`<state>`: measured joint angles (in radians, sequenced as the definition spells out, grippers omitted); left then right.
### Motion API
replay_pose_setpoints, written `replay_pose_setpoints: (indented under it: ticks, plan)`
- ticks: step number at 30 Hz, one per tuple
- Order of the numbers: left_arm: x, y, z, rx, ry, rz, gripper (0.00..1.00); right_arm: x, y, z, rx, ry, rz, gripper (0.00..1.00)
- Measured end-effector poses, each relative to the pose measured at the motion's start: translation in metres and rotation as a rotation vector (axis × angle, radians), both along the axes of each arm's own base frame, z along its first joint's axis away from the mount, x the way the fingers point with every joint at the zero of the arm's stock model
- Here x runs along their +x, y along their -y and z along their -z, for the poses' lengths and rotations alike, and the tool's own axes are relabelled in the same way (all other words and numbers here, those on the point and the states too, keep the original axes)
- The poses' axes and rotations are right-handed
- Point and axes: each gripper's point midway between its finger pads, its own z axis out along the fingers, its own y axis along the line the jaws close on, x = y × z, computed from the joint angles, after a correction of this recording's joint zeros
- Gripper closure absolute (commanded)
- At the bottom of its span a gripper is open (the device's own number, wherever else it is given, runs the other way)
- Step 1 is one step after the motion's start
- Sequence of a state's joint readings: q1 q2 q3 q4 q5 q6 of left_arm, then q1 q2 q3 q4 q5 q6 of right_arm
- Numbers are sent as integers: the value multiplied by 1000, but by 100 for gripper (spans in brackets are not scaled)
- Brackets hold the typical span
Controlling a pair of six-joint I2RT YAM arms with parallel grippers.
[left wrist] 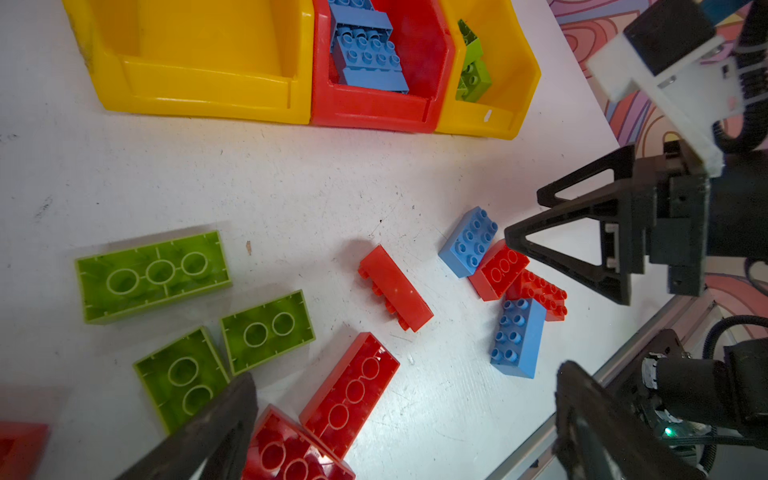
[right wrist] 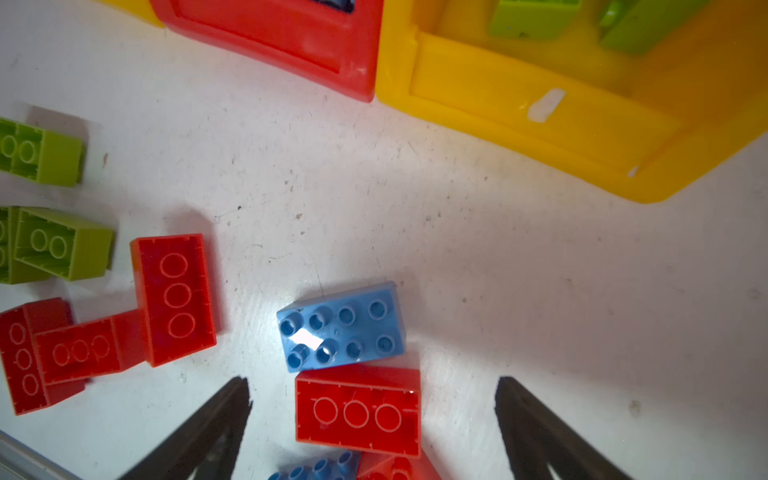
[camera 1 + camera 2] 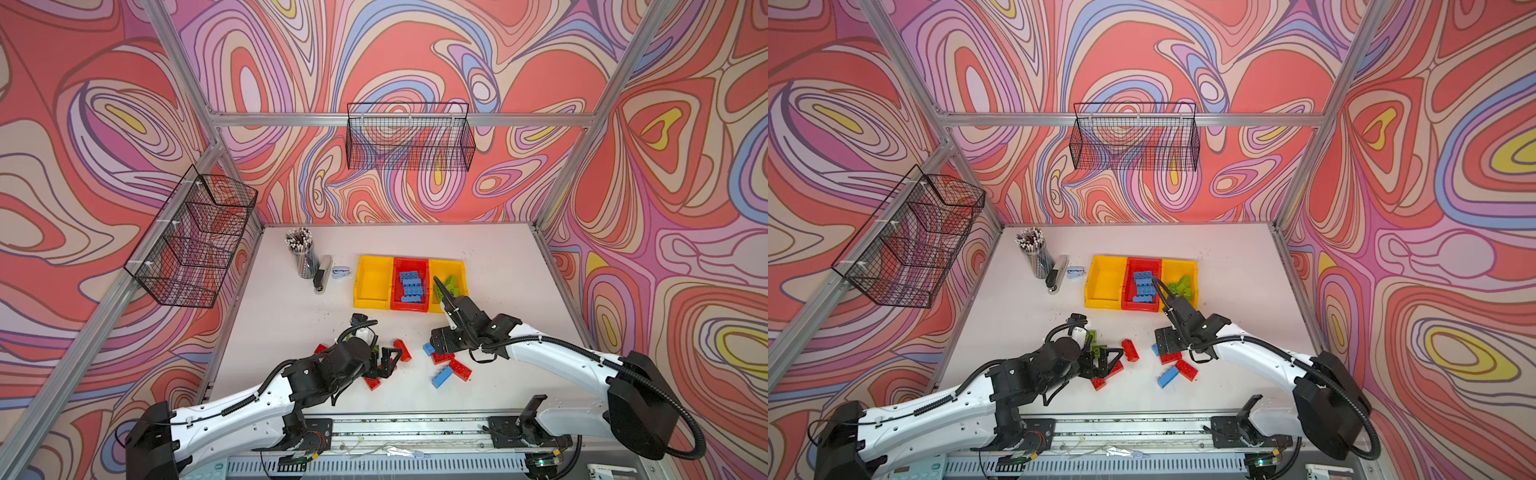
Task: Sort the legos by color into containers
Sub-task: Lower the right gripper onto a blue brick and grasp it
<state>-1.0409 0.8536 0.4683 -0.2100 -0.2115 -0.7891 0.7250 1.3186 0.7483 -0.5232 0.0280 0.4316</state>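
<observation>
Both top views show two white and black arms reaching in from the front edge of the worktop (image 3: 291,316). The left arm (image 3: 232,411) bends low toward the middle. The left gripper (image 3: 388,362) hangs over the loose legos (image 3: 402,349) near the front edge. Its jaws are wide apart and hold nothing, and red bricks (image 1: 349,395) lie under the gap.

The right arm (image 3: 552,353) bends in from the right edge. The right gripper (image 2: 372,382) is also wide apart and holds nothing. An upside-down red brick (image 2: 357,411) sits between its fingers with space on each side, and a blue brick (image 2: 343,326) lies just beside it.

From above, the right gripper's fingers are mostly hidden under the wrist. The green bricks (image 1: 153,276) are partly hidden under the left arm.

The legos are chunky, with round bumps. Many lie upside down and show rings.

The containers (image 3: 374,306) stand in a row in the middle of the worktop, nearer the far edge. Blue legos (image 1: 365,54) are in the red bin (image 1: 374,116). Green legos (image 1: 471,79) are in the yellow bin (image 1: 490,120) nearest the right edge.
</observation>
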Motion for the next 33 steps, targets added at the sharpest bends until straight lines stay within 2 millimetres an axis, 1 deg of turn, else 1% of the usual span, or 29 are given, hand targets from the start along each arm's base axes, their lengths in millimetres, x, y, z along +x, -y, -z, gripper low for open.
replay_pose_setpoints:
  ticks: [3,7,11,16,21,23,27,30,33]
  plan:
    - [0,-2,1,9,2,-2,0,-4,-6,10,-23,-19,-22,4]
    - [0,-5,-1,2,12,-9,0,-7,-7,23,-56,-45,-35,5]
    - [-4,-15,2,-1,16,-22,0,-7,-8,31,-77,-54,-42,8]
    - [-9,-29,9,-3,11,-46,0,-5,-16,35,-91,-53,-61,12]
    - [-10,-35,5,-14,19,-65,0,0,-25,36,-91,-44,-80,16]
    - [-10,-36,5,-13,21,-68,0,0,-27,38,-95,-46,-85,19]
    - [-10,-38,6,-8,20,-71,0,-1,-27,42,-111,-52,-96,32]
    - [-11,-41,12,1,15,-74,0,1,-29,42,-115,-46,-98,40]
    - [-12,-43,18,13,9,-78,0,3,-29,42,-123,-42,-95,44]
